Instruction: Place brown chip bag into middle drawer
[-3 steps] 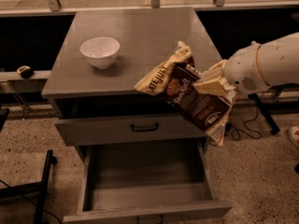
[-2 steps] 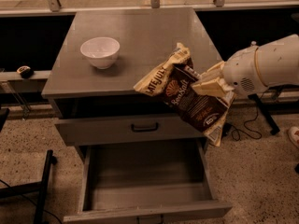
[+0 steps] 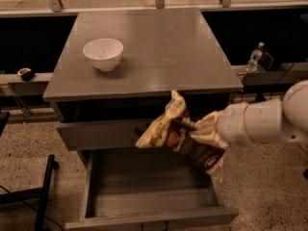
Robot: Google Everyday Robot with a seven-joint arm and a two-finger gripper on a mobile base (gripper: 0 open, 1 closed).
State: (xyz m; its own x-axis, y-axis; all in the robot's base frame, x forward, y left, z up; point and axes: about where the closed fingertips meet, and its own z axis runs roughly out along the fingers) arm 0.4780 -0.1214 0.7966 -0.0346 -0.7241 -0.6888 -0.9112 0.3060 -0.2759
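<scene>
Holding: my hand (image 3: 204, 129) is closed on the crinkly, cream-edged brown chip bag (image 3: 175, 141), its fingers pinched on the bag's right side so that it hangs in the air.
Hand: it sits at about 4 o'clock from the middle of the view, at the tip of my white rounded arm (image 3: 269, 121), which comes in from the 3 o'clock edge.
Bag's lie: tilted, with one cream-yellow end up toward 12 o'clock, near the front edge of the counter, and the other end down toward 5 o'clock. Dark print shows on its left flap.
Bag's place: in front of the cabinet, above the rear right part of the open tray, apart from its floor as far as I can see.
Middle drawer: the wide grey middle drawer (image 3: 154, 219) with low side walls is pulled out toward 6 o'clock, below the bag.
Upper drawer: the flat-fronted grey upper drawer (image 3: 101, 134) lies at 9 o'clock from the bag, which covers the right part of its front.
Counter: the flat grey counter (image 3: 163, 47) lies at 12 o'clock from my hand.
Bowl: the round white bowl (image 3: 103, 53) stands upright on the counter at 10 o'clock from the bag, well apart from it.
Bottle: a small clear plastic bottle (image 3: 255, 57) stands on the ledge at 1 o'clock from my hand.
</scene>
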